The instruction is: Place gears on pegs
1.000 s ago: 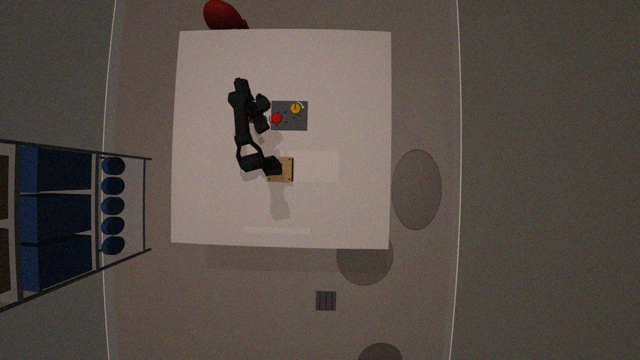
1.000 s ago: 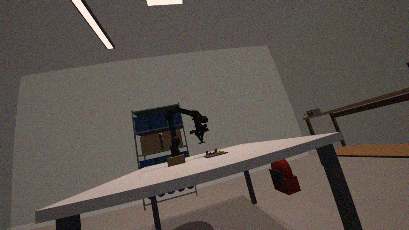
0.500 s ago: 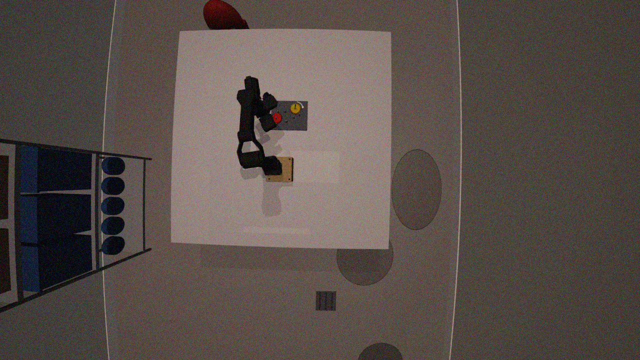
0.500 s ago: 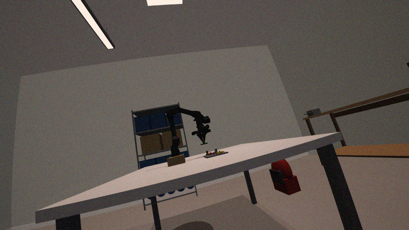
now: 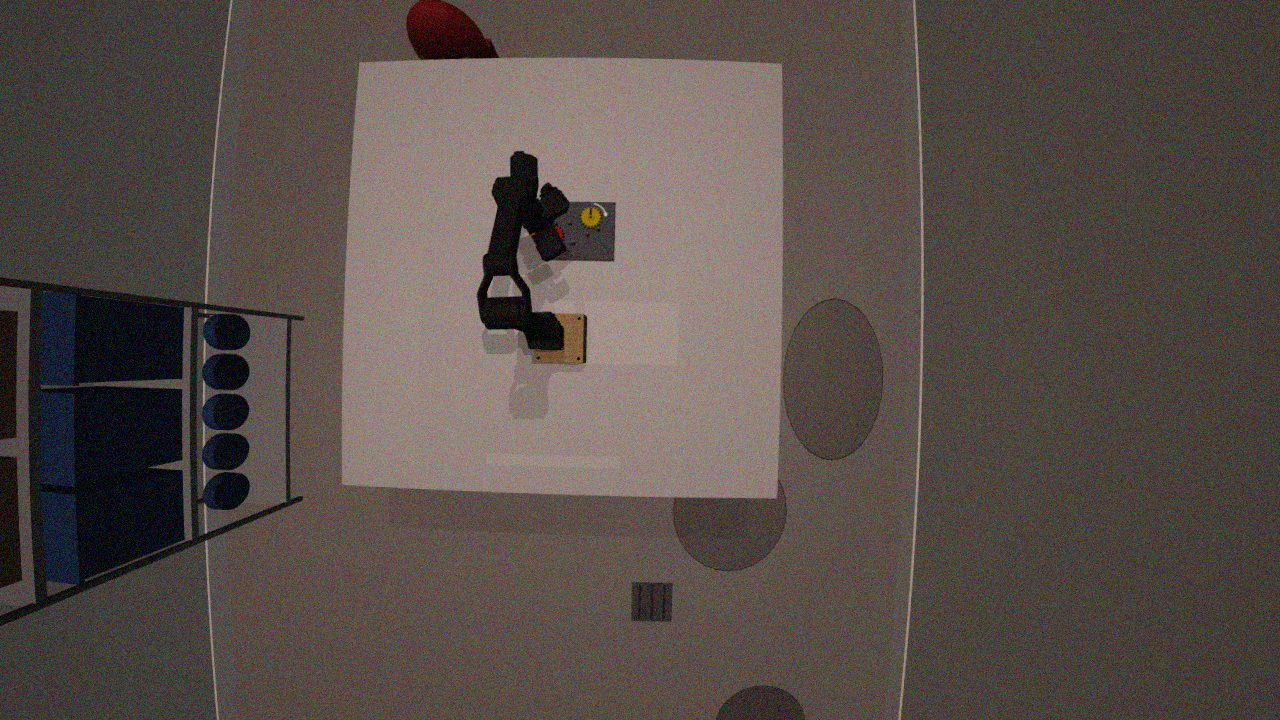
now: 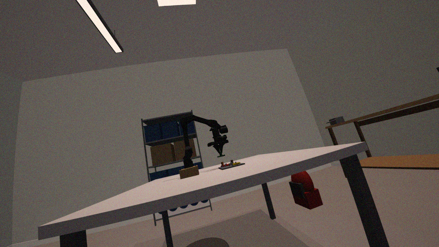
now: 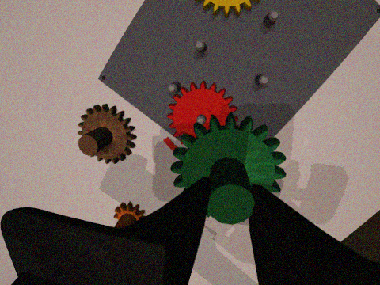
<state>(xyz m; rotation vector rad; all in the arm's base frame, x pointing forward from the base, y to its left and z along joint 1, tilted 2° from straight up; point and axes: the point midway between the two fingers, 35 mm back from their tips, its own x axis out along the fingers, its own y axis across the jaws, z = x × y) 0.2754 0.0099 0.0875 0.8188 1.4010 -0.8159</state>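
My gripper (image 7: 229, 189) (image 6: 220, 153) is shut on the knob of a green gear (image 7: 227, 146) (image 6: 221, 155) and holds it in the air, above the board's edge in the wrist view. The red gear (image 7: 194, 103) (image 5: 559, 231) sits on the grey board (image 7: 150, 59) (image 5: 604, 250) (image 6: 225, 168), partly hidden by the green gear. The yellow gear (image 7: 229, 5) (image 5: 588, 218) sits farther in; the wrist view cuts it off. Empty pegs show, among them one peg (image 7: 199, 46) between the two gears. A brown gear (image 7: 112, 127) and a small orange gear (image 7: 129, 210) stand on the table beside the board.
The arm's tan base plate (image 5: 575, 349) (image 6: 189, 172) is on the white table (image 5: 698, 179) (image 6: 276, 159). The arm hides part of the board and the loose gears in the top view. The left finger partly covers the orange gear in the wrist view.
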